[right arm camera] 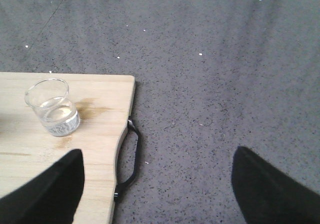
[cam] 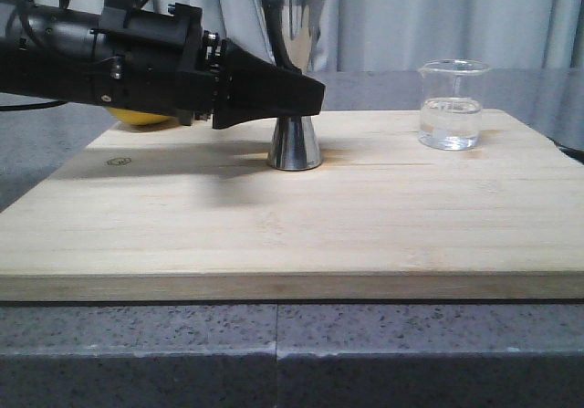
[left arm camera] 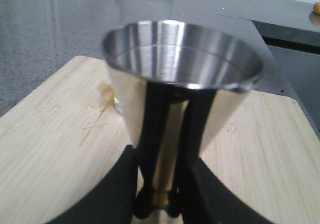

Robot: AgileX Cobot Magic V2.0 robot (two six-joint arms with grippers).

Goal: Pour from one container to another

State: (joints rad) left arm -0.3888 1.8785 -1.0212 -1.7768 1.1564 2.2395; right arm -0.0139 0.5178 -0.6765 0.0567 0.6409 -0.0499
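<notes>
The steel jigger [cam: 294,143] stands upright on the wooden board [cam: 274,235], left of its middle. My left gripper [cam: 310,93] reaches in from the left at the height of the narrow waist. In the left wrist view the black fingers [left arm camera: 125,184] press both sides of the gold-banded waist, below the jigger's wide cup [left arm camera: 180,48]. The glass beaker [cam: 450,107] stands at the board's back right with a little clear liquid in it. My right gripper [right arm camera: 157,184] hangs open off the board's right edge, away from the beaker [right arm camera: 52,108].
A yellow lemon [cam: 137,119] lies behind the left arm at the board's back left. The board has a black handle [right arm camera: 131,159] on its right edge. A grey speckled countertop [right arm camera: 225,83] surrounds the board, with curtains behind.
</notes>
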